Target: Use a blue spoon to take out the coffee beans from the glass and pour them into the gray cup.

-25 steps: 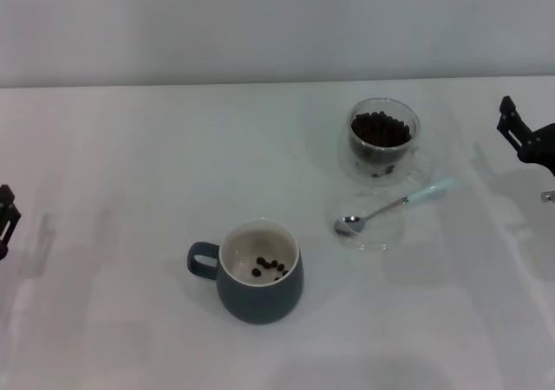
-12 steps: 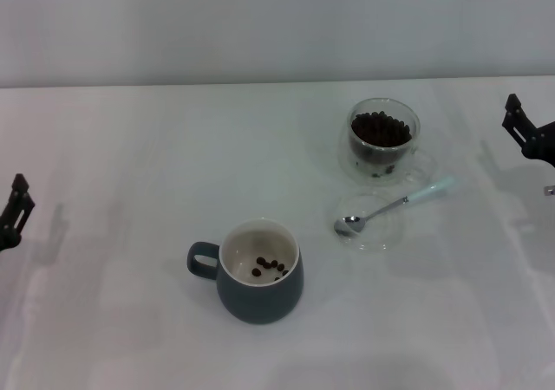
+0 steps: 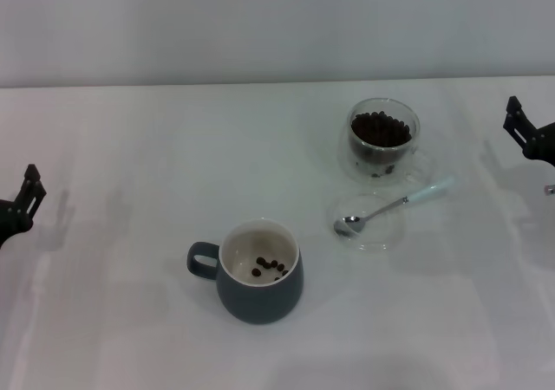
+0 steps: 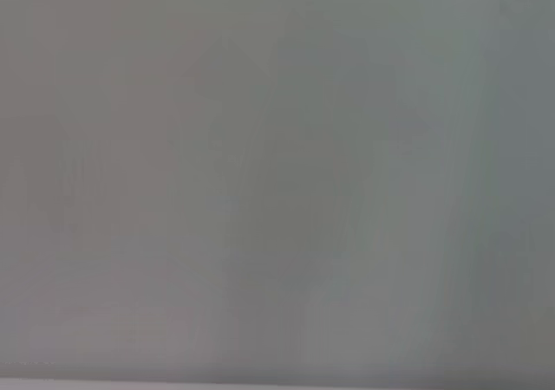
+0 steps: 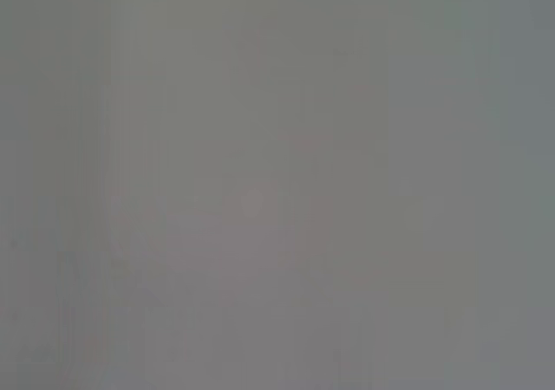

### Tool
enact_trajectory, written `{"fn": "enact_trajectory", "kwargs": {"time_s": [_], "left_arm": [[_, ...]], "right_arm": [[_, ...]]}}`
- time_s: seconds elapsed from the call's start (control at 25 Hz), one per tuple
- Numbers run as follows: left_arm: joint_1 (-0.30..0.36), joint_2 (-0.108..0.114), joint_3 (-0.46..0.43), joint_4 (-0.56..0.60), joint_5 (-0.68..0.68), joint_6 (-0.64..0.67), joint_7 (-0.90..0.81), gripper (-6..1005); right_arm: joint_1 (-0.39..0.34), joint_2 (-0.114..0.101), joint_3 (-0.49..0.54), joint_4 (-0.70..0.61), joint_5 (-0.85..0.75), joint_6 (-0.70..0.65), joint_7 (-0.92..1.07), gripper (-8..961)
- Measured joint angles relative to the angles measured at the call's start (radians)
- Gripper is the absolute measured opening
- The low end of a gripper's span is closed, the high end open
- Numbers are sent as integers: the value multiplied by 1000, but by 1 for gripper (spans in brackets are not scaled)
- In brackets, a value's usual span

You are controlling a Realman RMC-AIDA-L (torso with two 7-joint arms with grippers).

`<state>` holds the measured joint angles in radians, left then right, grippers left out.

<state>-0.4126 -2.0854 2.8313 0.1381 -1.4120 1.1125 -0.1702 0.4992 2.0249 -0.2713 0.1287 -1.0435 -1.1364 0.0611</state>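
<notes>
The glass point(image 3: 384, 139) stands at the back right on a clear saucer, holding many dark coffee beans point(image 3: 380, 129). The blue spoon point(image 3: 395, 205) lies in front of it, its silver bowl resting on a shallow clear dish point(image 3: 368, 224), its pale blue handle pointing to the right. The gray cup point(image 3: 258, 271) stands near the front centre with its handle to the left and a few beans inside. My left gripper point(image 3: 19, 204) is at the left edge, far from the cup. My right gripper point(image 3: 529, 134) is at the right edge, right of the glass. Both wrist views show only blank grey.
Everything stands on a white table point(image 3: 139, 147) with a pale wall behind it.
My left gripper has come further into view, moving right and up along the left edge. My right gripper has drawn back slightly toward the right edge. The objects have not moved.
</notes>
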Motion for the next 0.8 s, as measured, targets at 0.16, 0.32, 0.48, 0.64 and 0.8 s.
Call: {"fn": "enact_trajectory", "kwargs": {"time_s": [0.16,0.32,0.48,0.64,0.8], "left_arm": [[-3,2,0,0,-4,0,0,763],[-1,3,0,0,-4,14,-3,762],[12,4,1,0,-3,51,-2,761],[16,4,-1,-1,-3,59,-6,761],[16,1,-1,1,-2,71,-5,761]], "right_arm": [[-6,0,0,0,1,-5,0,874],[-6,0,0,0,1,-4,0,874],[-2,2,0,1,0,-9,0,874],[-4,2,0,5,0,-11,5,874],[-6,2,0,11,-3,-12,6,874]]}}
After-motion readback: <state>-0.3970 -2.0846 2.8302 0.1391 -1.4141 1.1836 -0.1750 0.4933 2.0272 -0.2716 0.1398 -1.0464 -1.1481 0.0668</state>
